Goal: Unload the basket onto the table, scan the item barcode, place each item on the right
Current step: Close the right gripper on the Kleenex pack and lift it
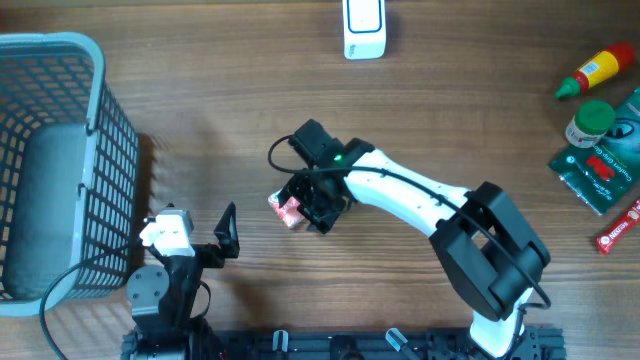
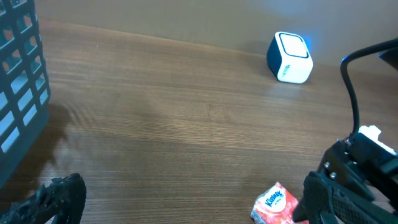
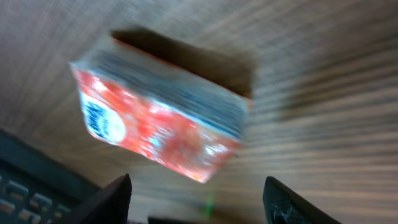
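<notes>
Tissue pack (image 1: 287, 209), red and white, is mid-table (image 1: 200, 110), right at the tips of the right gripper (image 1: 306, 210). Its fingers (image 3: 118, 198) are spread, but I can't tell if they're actually pinching it. The left gripper (image 1: 230, 235) is wide open and empty beside the basket (image 1: 60, 50). The scanner (image 1: 364, 28) is well apart at the far edge.

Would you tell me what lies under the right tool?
A red tissue pack lies on the table below the right tool, jaws apart. From overhead the tool covers part of it; its underside is hidden.
</notes>
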Robot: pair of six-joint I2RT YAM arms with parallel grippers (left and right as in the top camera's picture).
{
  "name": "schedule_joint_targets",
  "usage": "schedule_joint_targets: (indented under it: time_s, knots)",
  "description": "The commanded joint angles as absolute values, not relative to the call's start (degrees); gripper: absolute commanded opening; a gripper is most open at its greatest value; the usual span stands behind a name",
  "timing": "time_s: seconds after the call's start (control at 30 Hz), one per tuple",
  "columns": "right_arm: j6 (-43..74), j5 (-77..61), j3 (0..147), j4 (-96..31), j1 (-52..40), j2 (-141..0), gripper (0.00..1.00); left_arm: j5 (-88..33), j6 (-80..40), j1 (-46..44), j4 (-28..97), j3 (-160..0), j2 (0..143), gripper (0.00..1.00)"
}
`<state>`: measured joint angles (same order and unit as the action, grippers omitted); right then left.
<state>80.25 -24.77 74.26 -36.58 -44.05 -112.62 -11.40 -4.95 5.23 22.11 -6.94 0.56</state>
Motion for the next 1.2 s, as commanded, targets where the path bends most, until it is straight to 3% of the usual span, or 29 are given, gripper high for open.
schedule_joint_targets:
  time_s: [0.0, 0.73, 0.87, 0.93, 1.0, 1.17]
  knots:
    - [84.62, -15.31, 74.32, -36.27, -44.23, -113.06, 0.64, -11.03, -3.84, 4.97, 21.91, -6.59, 0.38, 1.00]
    - [89.69, -14.87, 69.01, -28.62, -45.12, -114.48, 0.55, -11.03, -3.84, 4.97, 21.91, -6.59, 0.38, 1.00]
    - [90.80, -17.32, 68.97, -27.44, -45.15, -117.84, 0.43, -11.03, -3.84, 4.97, 21.91, -6.59, 0.38, 1.00]
    - [91.57, -18.92, 68.97, -27.42, -45.04, -119.57, 0.28, -11.03, -3.84, 4.97, 21.91, -6.59, 0.38, 1.00]
    - [90.48, -19.40, 68.97, -27.68, -44.77, -120.44, 0.06, -11.03, -3.84, 4.97, 21.91, -6.59, 0.38, 1.00]
    - [79.70, -27.07, 69.12, -28.32, -42.00, -118.67, 0.04, -11.03, -3.84, 4.97, 21.91, -6.59, 0.38, 1.00]
